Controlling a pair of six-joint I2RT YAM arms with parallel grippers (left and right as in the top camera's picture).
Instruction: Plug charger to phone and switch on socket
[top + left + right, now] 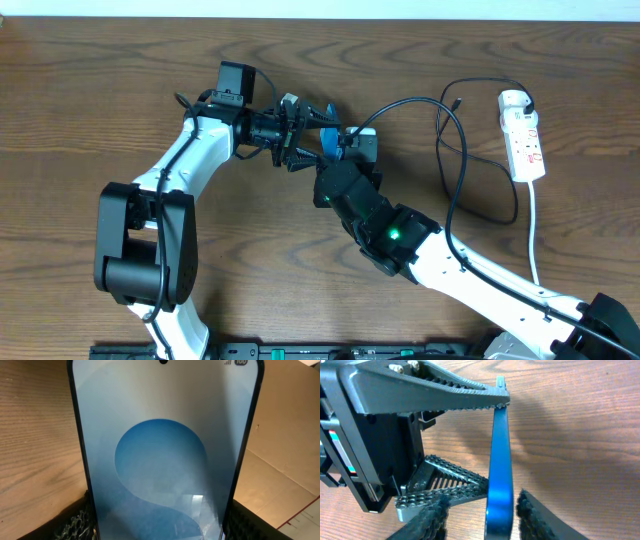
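Mid-table, both arms meet over the phone. On my left wrist feed its blue screen fills the view, top edge near the camera.

The left gripper is clamped on the phone, 1 ribbed finger on one side and the other on the opposite side. The phone is seen edge-on from the right wrist.

The right gripper has its 2 jaws apart, straddling that blue edge. One pad sits just beside the phone and the other is a little off it. I cannot tell whether either pad touches.

From overhead, the charger lies in loose loops on the table, right of the arms and apart from the phone, with its plug tip toward the far edge. The socket lies flat right of the loops, its white cord trailing toward me.
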